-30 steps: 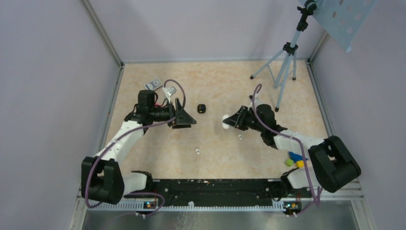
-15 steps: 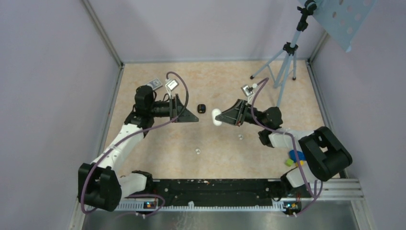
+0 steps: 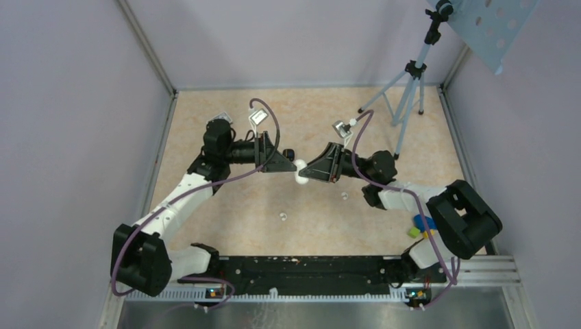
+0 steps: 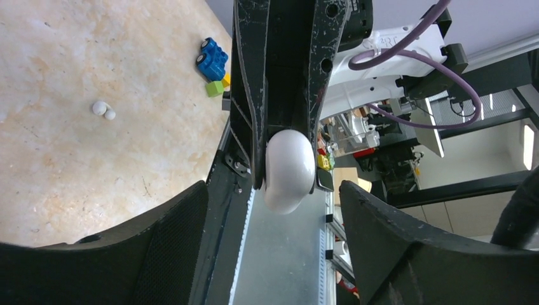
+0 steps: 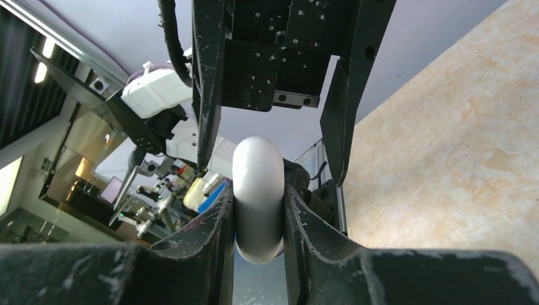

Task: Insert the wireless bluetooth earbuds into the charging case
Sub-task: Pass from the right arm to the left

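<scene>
Right claw (image 5: 257,219) tight on charging case (image 5: 257,184), left claw (image 4: 273,190) agape opposite

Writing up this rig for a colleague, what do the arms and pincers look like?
The left arm and right arm have white links and bulky black joints, each trailed by a looping purple cable. The left pincer and right pincer are black and triangular, with two scuffed tapering fingers.

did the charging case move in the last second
Yes. The charging case, clamped in the right gripper, has travelled left in the top view, away from the tripod and toward the left gripper.
</scene>
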Robot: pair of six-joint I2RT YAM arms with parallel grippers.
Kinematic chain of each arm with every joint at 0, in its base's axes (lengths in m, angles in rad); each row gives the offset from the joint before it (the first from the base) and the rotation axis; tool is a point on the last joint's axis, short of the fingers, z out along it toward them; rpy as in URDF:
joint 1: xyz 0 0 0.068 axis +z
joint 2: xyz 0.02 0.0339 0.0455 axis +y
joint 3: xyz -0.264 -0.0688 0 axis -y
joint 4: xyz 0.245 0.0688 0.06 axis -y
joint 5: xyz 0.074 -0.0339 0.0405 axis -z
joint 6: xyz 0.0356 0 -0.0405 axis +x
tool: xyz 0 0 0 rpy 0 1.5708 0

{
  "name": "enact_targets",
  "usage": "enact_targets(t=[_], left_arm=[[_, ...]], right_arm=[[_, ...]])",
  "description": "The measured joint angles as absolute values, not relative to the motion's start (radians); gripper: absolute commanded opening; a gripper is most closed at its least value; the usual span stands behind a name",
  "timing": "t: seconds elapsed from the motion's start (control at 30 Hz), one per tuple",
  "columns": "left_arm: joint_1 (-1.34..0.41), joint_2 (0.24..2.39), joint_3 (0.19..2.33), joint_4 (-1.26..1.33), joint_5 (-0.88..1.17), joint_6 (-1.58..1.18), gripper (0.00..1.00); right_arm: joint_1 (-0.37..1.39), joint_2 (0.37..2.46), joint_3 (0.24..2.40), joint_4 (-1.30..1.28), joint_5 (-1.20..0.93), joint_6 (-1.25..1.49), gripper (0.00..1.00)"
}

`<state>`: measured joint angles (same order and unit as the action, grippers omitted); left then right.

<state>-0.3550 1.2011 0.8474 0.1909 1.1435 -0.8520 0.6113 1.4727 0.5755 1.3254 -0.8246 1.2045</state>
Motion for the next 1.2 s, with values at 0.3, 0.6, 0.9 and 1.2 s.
enact_targets(t=[0.3,0.6,0.9,1.2], left_arm=[[-0.387,1.222,0.868,0.210,1.118,-0.871,0.50],[-0.402,1.223,0.897,0.203,1.101,-0.868,0.33],[-0.402,1.230,0.918,0.127,1.089,-0.819,0.30],[-0.398,1.235,0.935,0.096,1.082,-0.800,0.00]], right_arm=[[0.615,1.473,0.578,1.316,-0.824,1.205,0.00],[0.615,1.473,0.585,1.307,-0.824,1.207,0.00],[0.618,1.472,0.593,1.262,-0.812,1.196,0.00],[0.618,1.472,0.605,1.231,-0.807,1.188,0.03]])
